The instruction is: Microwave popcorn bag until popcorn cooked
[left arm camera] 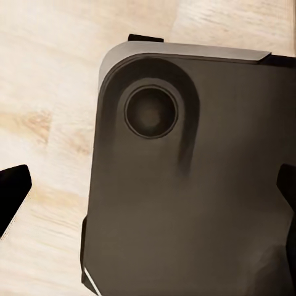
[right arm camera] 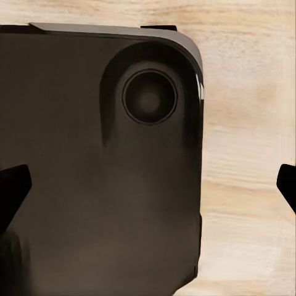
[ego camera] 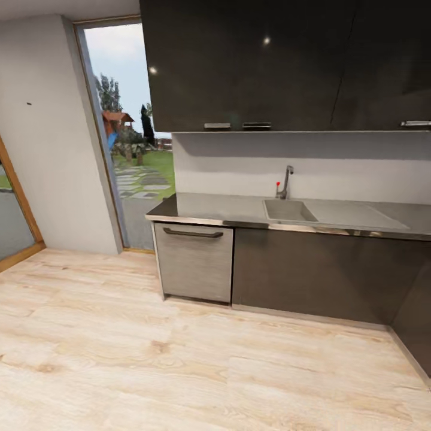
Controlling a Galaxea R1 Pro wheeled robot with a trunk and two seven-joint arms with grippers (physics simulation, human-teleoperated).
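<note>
I face a stretch of the kitchen: a glossy steel-grey countertop (ego camera: 227,209) runs over dark cabinet fronts (ego camera: 311,275), with dark upper cabinets (ego camera: 263,66) above. The popcorn bag and the microwave are out of view. In the left wrist view my left gripper (left arm camera: 148,191) hangs over my own dark base (left arm camera: 197,203), and its black fingertips (left arm camera: 12,191) stand far apart, open and empty. In the right wrist view my right gripper (right arm camera: 148,185) is likewise open over the base (right arm camera: 92,185), holding nothing.
A sink (ego camera: 288,211) with a tap (ego camera: 286,181) is set in the worktop. A steel dishwasher front (ego camera: 194,260) with a bar handle sits at the counter's left end. A glass door (ego camera: 134,137) opens to a garden. Pale wood plank floor (ego camera: 179,365) spreads in front.
</note>
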